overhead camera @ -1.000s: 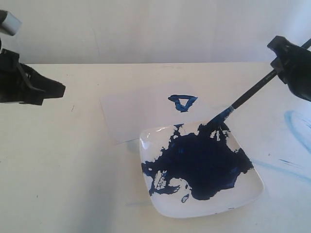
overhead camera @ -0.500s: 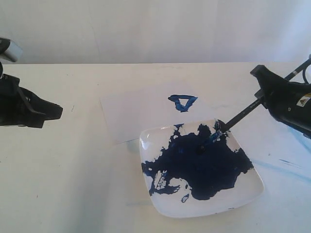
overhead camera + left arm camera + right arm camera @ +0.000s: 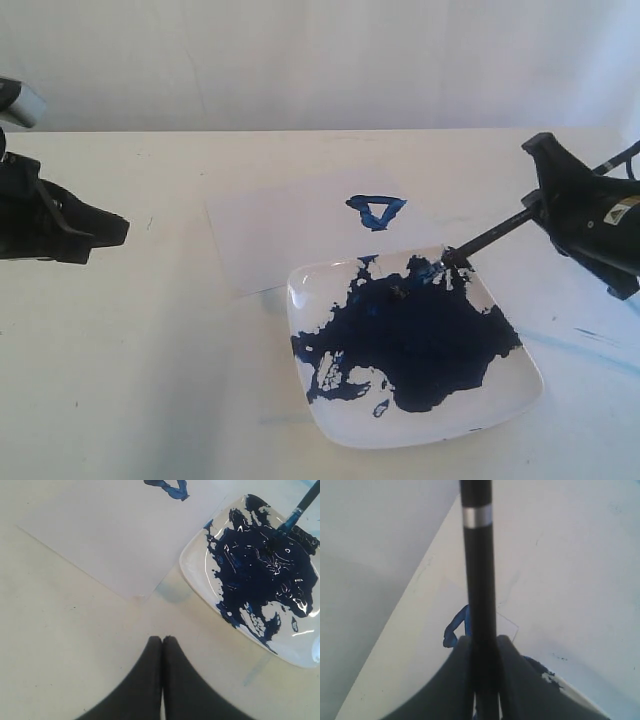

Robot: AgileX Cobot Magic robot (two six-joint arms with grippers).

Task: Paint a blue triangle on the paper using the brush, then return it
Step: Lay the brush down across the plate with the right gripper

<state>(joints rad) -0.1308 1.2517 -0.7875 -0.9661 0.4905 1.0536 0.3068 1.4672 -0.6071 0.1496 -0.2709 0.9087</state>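
No writing can be read anywhere. The only label is a small pale sticker with a yellow mark on the dark housing of the right arm at the right edge of the exterior view, too blurred to make out.

The right end effector [image 3: 543, 205] is clamped on the upper handle of the brush [image 3: 490, 235]. In the right wrist view the black handle [image 3: 479, 555] runs between the two fingers [image 3: 462, 672], and a silver band [image 3: 477, 516] crosses it farther along. From there the brush slants down to the left, and its tip lies in the upper part of the dark-blue paint pool [image 3: 420, 335], inside the far rim of the white square plate [image 3: 510, 385].

The blue triangle [image 3: 377, 211] sits just above centre of the exterior view, point downward, on the right part of the paper [image 3: 290, 225]. The paper lies flat on the desk [image 3: 150, 350], and its lower right corner is hidden behind the plate. The plate fills the lower centre and right.

The left end effector [image 3: 125, 228] hangs at the left edge, well apart from the paper. In the left wrist view its fingers [image 3: 161, 642] are pressed together with nothing between them, above bare desk near a corner of the paper [image 3: 100, 535].

Pale blue smears [image 3: 575, 342] mark the desk right of the plate, below the right arm. A plain white wall [image 3: 300, 60] stands behind.
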